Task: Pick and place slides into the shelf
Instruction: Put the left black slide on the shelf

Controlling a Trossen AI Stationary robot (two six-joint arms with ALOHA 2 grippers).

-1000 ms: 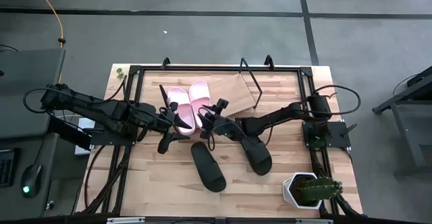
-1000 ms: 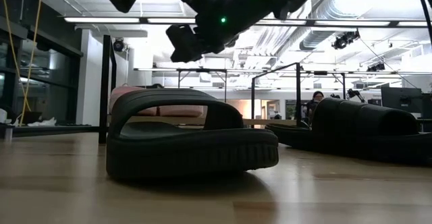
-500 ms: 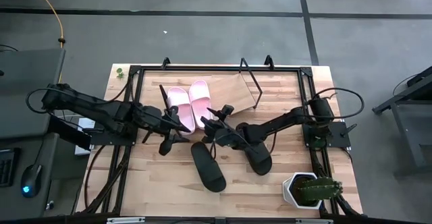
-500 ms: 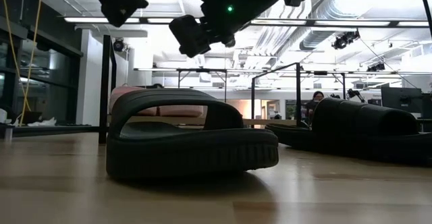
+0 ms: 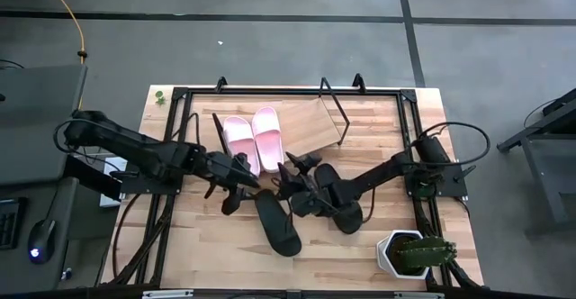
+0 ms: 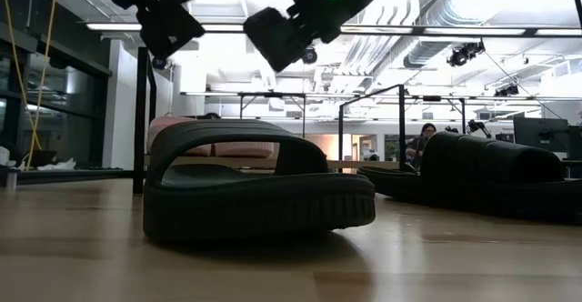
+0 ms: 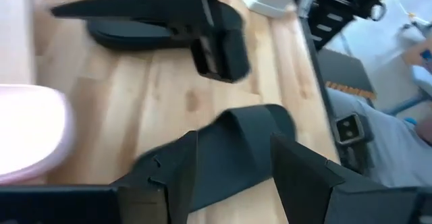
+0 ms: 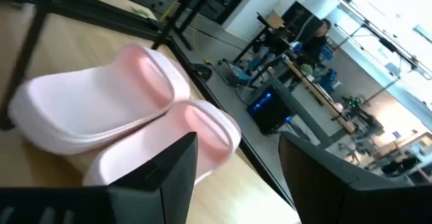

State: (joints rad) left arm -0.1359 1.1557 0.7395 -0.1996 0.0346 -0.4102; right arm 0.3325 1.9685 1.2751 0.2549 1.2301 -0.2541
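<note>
Overhead, two pale pink rubber slides lie side by side left of the tilted light wooden shelf near the table's far edge, while two black rubber slides lie mid-table. Left gripper and right gripper hover between them. Left wrist view shows wide, empty fingers above a black slide; right wrist fingers spread toward the pink pair.
</note>
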